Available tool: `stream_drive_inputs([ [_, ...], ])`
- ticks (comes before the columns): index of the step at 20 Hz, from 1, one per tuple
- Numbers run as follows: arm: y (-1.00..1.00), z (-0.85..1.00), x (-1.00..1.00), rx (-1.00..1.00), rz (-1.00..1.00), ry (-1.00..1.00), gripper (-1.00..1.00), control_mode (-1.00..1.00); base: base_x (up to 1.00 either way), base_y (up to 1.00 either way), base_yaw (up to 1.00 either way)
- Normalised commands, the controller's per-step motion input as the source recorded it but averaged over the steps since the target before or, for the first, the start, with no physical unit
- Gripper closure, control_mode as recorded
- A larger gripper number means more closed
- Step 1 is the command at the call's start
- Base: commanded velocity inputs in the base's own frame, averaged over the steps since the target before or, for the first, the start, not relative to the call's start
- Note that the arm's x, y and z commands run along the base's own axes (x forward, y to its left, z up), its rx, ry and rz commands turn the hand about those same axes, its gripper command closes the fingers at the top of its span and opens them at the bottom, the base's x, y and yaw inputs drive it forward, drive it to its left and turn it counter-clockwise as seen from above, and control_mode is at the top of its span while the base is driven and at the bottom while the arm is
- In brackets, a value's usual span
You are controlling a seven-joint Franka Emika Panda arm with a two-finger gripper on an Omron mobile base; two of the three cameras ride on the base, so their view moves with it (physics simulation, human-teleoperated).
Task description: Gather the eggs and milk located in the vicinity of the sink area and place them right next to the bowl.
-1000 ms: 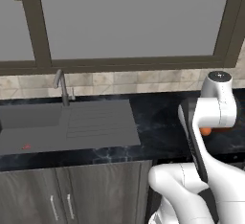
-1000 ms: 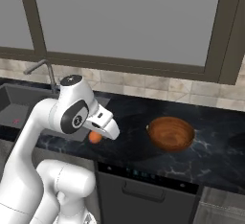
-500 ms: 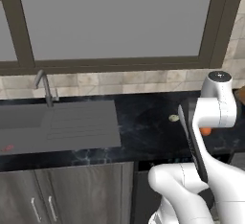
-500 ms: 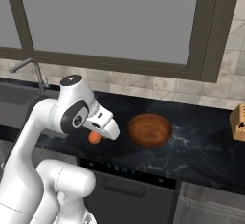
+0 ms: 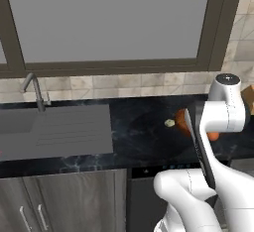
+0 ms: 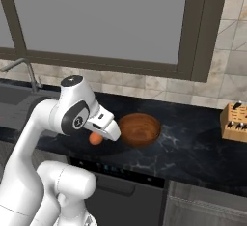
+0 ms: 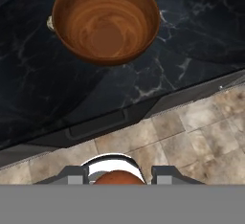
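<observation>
**Egg in hand, bowl ahead**

Nearest to us, at the bottom centre of the hand view, our gripper (image 7: 119, 176) has its jaws closed on the egg (image 7: 118, 178), whose orange-brown top shows between the two dark finger tips. In the right base view the same egg (image 6: 96, 138) hangs under the gripper (image 6: 100, 134) at centre left, above the front edge of the dark counter (image 6: 193, 148).

Just beyond, the bowl (image 7: 105, 19) fills the upper middle of the hand view and looks empty; in the right base view the bowl (image 6: 139, 128) sits right of the egg, near it but apart.

Further off, at the left of the left base view, lie the sink (image 5: 54, 129) and its faucet (image 5: 33, 89). We cannot make out the milk.

We judge that we are carrying the egg towards the bowl. The next move calls for reaching forward over the counter, lowering the egg onto the bare stone just beside the bowl, not into it, and releasing gently so it does not roll.
</observation>
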Motion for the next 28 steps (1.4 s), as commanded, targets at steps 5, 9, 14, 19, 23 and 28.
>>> stream_drive_inputs([
  [5,0.00,0.00,0.00,0.00,0.00,0.00,1.00,1.00,0.12,-0.35,0.00],
  [9,0.00,0.00,0.00,0.00,0.00,0.00,1.00,1.00,0.12,-0.27,0.00],
  [14,-0.02,0.00,0.02,0.00,-0.11,0.01,1.00,-1.00,0.00,0.00,0.00],
  [19,0.11,0.00,0.07,0.00,-0.27,0.00,1.00,-1.00,0.00,0.00,0.00],
  [23,0.36,0.00,0.17,0.00,-0.34,0.00,1.00,-1.00,0.00,0.00,0.00],
  [28,0.53,0.00,0.26,-0.01,-0.36,0.00,1.00,-1.00,0.00,0.00,0.00],
])
